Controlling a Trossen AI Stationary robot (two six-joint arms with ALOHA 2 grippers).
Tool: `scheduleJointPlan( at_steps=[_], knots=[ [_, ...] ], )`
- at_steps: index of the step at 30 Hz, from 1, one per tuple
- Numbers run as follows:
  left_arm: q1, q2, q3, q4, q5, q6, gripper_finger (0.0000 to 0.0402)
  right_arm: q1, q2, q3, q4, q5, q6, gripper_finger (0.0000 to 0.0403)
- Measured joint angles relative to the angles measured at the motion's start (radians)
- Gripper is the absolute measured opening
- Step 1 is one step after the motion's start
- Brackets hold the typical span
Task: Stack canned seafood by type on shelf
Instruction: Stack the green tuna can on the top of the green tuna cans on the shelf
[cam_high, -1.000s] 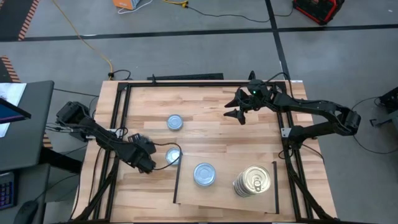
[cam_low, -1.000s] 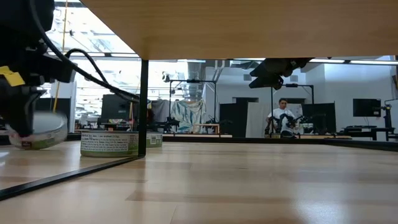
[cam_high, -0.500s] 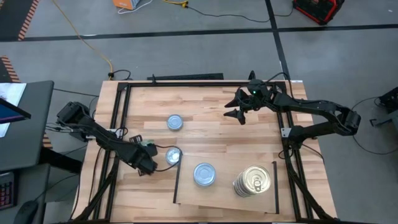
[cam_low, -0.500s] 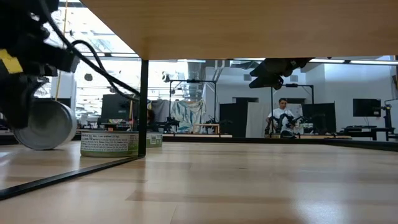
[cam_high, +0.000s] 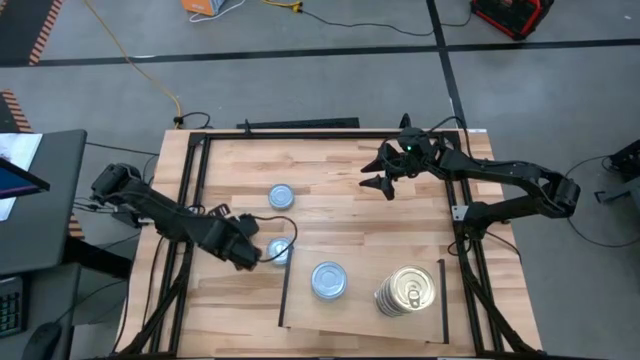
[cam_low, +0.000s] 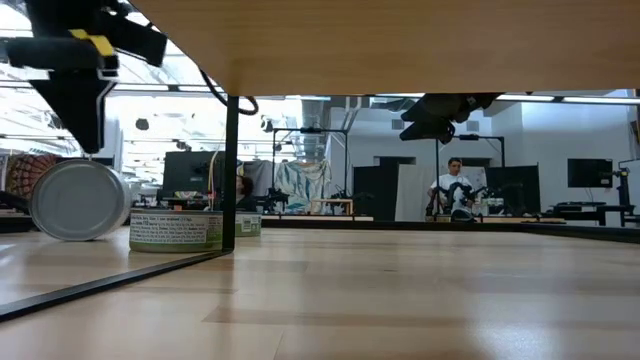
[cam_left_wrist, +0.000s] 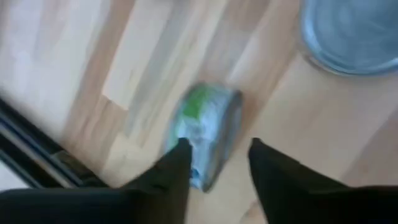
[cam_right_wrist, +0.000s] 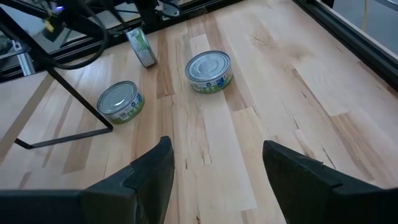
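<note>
Left gripper (cam_high: 258, 252) sits at about eight o'clock on the tabletop (cam_high: 330, 165), and from where I watch its two fingers (cam_left_wrist: 171, 180) stand parted on either side of a tin tipped on its edge (cam_left_wrist: 205, 134). I see a gap between each finger and the can, so I read the jaws as open and not clamping it. In the low view that tipped tin (cam_low: 78, 200) shows its round silver face to the camera, resting on its rim on the wood, with the gripper body above it.

Just past the tin, toward four o'clock, runs the thin black strip (cam_high: 285, 290) at the near side of the shelf (cam_high: 360, 320). It lies between the tipped can and the silvery-lidded tin (cam_high: 329, 280) already standing flat on the board. Farther toward three o'clock on the same board I see a stack of gold-lidded tins (cam_high: 406, 290).

One more silvery tin (cam_high: 282, 196) stands flat on the bare tabletop at about one o'clock from the left gripper, well apart from it.

Right gripper (cam_high: 378, 170) hovers over the far part of the table at about one o'clock, fingers (cam_right_wrist: 149, 174) spread with nothing between them.

A person (cam_low: 455, 190) sits in the room beyond the table.
</note>
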Motion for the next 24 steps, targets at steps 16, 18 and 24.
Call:
scheduleJointPlan(
  at_steps=[16, 18, 24],
  knots=[
    [0.232, -0.001, -0.019, 0.01, 0.149, 0.356, 0.026, 0.018, 0.0, 0.0, -0.001, -0.002, -0.008, 0.027],
    [0.251, -0.014, -0.058, 0.052, 0.194, 0.369, 0.0258, 0.023, 0.0, 0.0, -0.002, -0.002, -0.008, 0.027],
    [0.285, -0.031, -0.152, 0.13, 0.242, 0.399, 0.0256, 0.034, 0.0, 0.0, -0.001, -0.002, -0.015, 0.027]
  ],
)
